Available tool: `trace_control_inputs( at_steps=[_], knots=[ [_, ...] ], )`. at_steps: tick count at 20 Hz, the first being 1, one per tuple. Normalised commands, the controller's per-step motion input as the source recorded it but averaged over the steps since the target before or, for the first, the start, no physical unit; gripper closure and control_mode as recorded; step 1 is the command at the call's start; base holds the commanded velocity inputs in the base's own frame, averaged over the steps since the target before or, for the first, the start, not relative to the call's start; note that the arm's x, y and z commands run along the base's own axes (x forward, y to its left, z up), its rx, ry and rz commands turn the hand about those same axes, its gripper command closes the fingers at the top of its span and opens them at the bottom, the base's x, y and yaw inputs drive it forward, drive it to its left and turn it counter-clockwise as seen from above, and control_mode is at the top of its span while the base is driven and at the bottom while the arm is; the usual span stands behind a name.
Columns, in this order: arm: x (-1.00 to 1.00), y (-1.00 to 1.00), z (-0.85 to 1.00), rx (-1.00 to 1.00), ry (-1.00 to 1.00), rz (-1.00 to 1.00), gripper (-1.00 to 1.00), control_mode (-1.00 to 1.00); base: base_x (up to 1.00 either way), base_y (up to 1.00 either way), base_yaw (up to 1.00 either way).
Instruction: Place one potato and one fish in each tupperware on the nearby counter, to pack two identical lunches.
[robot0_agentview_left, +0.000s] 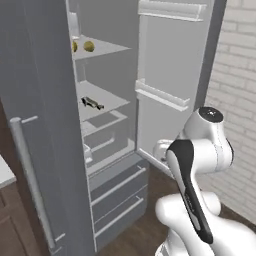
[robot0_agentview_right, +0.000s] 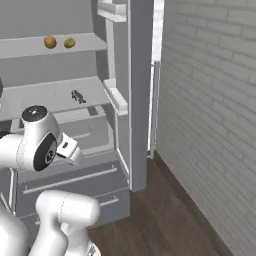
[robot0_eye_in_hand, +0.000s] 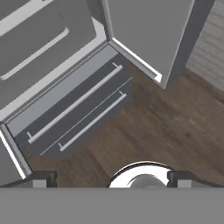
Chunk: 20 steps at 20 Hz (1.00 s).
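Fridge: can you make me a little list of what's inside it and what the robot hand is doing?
fridge: grey, right door swung open
upper shelf: two potatoes, side by side
middle shelf: a small dark fish
bottom of fridge: two freezer drawers with long handles, shut
floor: dark wood
gripper: open, holding nothing, pointing down at the drawers and floor
packing: not started; potatoes and fish are on their shelves
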Motion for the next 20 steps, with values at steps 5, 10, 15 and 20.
trace_control_inputs(
  at_steps=[5,10,15,20],
  knots=[
    [0.00,0.00,0.00,0.00,0.00,0.00,-1.00,1.00,0.02,-0.64,0.13],
    [0.00,0.00,0.00,0.00,0.00,0.00,-1.00,1.00,-0.04,0.08,0.43],
    [0.00,0.00,0.00,0.00,0.00,0.00,-1.00,1.00,0.28,0.06,0.59],
    [0.00,0.00,0.00,0.00,0.00,0.00,-1.00,1.00,0.98,-0.01,0.38]
  ],
)
